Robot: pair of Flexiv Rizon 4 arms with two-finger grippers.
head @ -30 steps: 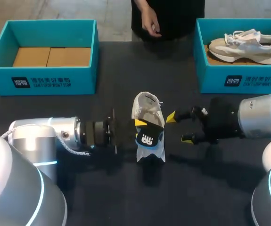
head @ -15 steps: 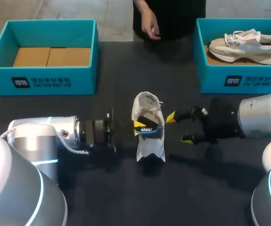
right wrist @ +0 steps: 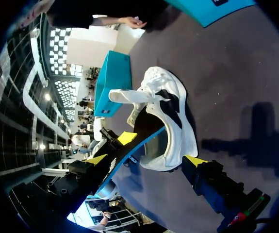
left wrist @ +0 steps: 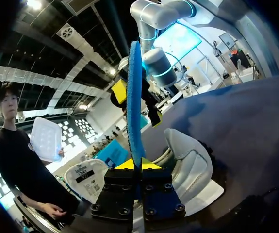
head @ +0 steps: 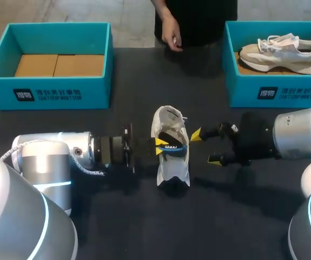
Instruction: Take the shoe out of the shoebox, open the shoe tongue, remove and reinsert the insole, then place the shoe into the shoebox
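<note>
Insole (head: 172,149), thin, light and likely floppy, stands on edge over the mouth of the shoe (head: 171,174) at mid-frame in the head view. The left tool (left wrist: 138,166) has its fingers closed on its side edge, partway along. The shoe looks soft and light enough to slide on the bench (head: 236,216), so the right tool (head: 205,146), spread wide and empty just right of it, could best brace its collar.

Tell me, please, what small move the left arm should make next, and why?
Probably ease the insole down into the shoe. The left gripper is shut on the insole, whose far end lies in the shoe's opening while the rest is outside; the right gripper is open beside the shoe.
</note>
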